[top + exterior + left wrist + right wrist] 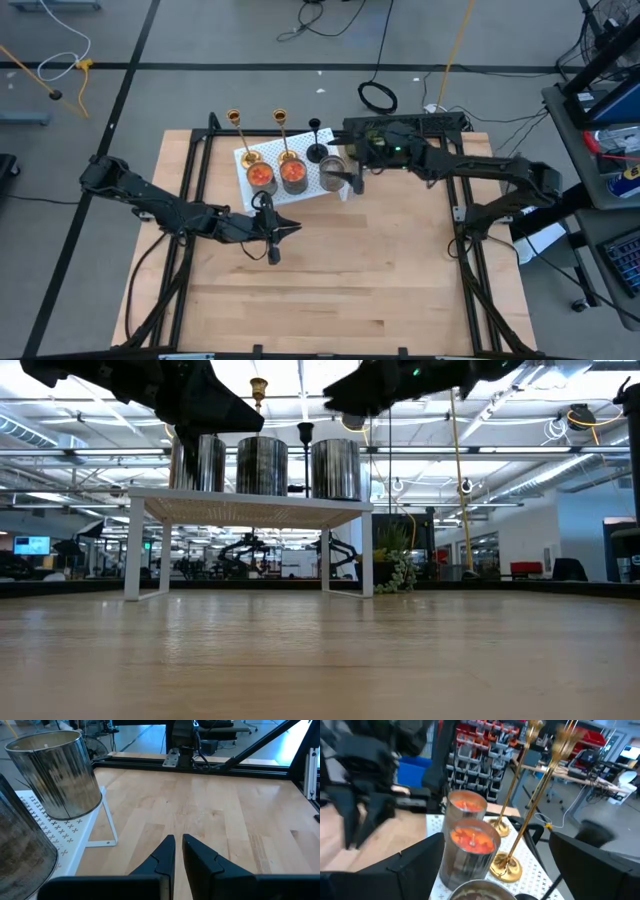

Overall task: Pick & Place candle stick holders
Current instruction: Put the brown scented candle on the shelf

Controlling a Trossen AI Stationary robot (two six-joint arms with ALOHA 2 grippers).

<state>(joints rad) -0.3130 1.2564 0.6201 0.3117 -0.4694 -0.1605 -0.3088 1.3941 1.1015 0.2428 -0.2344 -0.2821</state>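
While your right gripper [352, 180] hangs spread wide beside the black thin-stemmed candle holder [283, 135], back away from the stems before clenching; left gripper [272, 232] waits, nearly pinched, empty.

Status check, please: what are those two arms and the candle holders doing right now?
Left end effector nearly shut, empty. Right end effector open beside tins. Gold holders, black holder untouched on stand.

In the low view, the metal cans [262, 465] are hiding the gold holders' bases, and one dark arm [190, 400] is covering a gold stem. In the right wrist view, the gold holders' tops [563, 735] are blurring, and the black holder [592, 831] is showing only as a smear. The nearest can [20, 855] is running off the left wrist view's edge.
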